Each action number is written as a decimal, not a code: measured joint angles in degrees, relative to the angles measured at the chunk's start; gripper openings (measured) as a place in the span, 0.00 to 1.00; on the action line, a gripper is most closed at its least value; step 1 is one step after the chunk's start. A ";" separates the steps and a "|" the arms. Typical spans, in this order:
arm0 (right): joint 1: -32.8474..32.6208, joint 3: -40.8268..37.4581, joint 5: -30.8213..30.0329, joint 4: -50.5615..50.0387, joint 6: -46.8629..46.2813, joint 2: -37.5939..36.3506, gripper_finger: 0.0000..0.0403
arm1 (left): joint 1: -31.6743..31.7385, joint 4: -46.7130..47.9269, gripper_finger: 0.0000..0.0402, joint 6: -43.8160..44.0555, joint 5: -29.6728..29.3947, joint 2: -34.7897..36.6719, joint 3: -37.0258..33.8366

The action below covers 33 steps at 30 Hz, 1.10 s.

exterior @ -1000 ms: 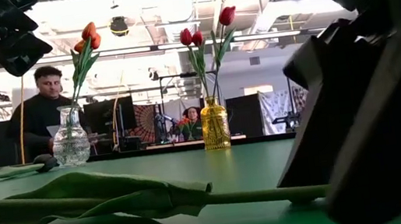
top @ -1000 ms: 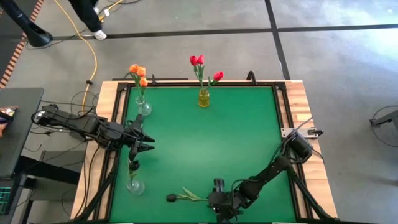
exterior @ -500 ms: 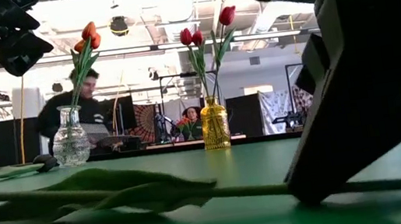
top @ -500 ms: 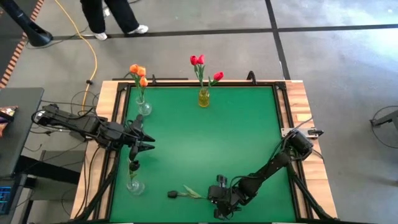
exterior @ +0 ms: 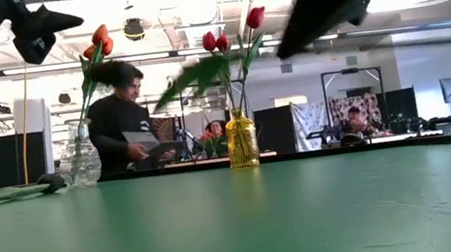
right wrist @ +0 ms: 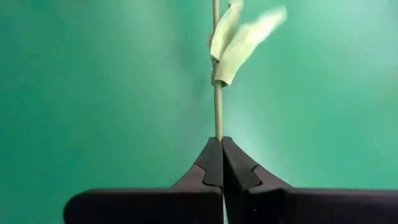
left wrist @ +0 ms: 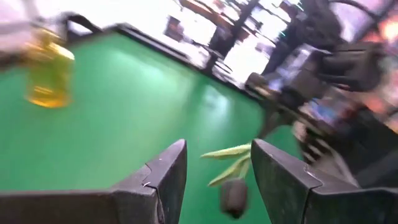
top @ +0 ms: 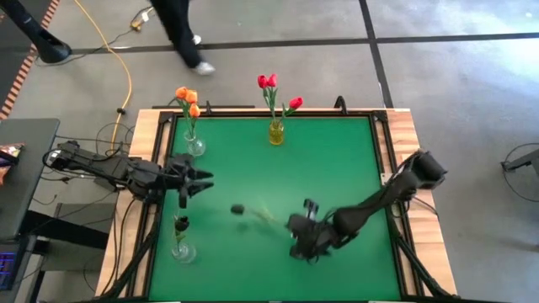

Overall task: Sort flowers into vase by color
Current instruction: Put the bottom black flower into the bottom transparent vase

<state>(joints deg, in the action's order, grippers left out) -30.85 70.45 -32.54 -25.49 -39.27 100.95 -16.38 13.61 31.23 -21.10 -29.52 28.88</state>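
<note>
My right gripper (top: 291,224) (right wrist: 219,140) is shut on a near-black tulip, above the middle of the green table. Its dark head (top: 238,209) points toward the table's left, and its leaves (right wrist: 239,38) are pale green. My left gripper (top: 200,178) (left wrist: 217,163) is open and empty at the left edge, facing the tulip (left wrist: 231,180). A clear vase (top: 194,146) with orange tulips and a yellow vase (top: 275,133) with red tulips stand at the far edge. A second clear vase (top: 182,250) at the near left holds a dark tulip. My right gripper pinches the tulip's bare stem (right wrist: 217,127) between its two fingertips, below the leaves. The stem runs straight on ahead of the fingers, toward the table's left. The tulip is lifted clear of the table.
The table's wooden frame (top: 413,160) runs around the green mat. A person walks past beyond the far edge (top: 181,34) and shows in the low view (exterior: 118,114) behind the vases. The green mat's right half (top: 337,168) is open.
My right gripper has risen from the near edge and gone toward the table's middle with the dark tulip. The tulip lay flat on the mat and is now lifted clear. My left gripper has shifted a little toward the far edge and turned toward the tulip.
</note>
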 joint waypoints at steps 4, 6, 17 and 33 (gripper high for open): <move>4.40 -6.01 -2.87 6.80 3.43 -7.99 0.04 | 0.05 -1.59 0.42 0.40 -10.03 -0.48 0.00; 6.73 -9.56 -3.46 14.34 7.27 -12.00 0.04 | 0.15 -3.88 0.42 -0.78 -11.06 -0.49 0.00; 18.69 -18.90 7.93 57.12 23.52 -18.37 0.04 | 6.81 -13.39 0.42 -1.94 -3.22 -1.61 0.00; 26.53 -18.75 20.75 75.42 25.38 -15.52 0.04 | 16.20 -46.27 0.42 -1.47 13.12 -24.03 0.00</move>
<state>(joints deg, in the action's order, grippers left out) -4.32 51.70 -11.79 49.93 -13.89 85.43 -0.17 -32.66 29.76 -7.98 -53.55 28.88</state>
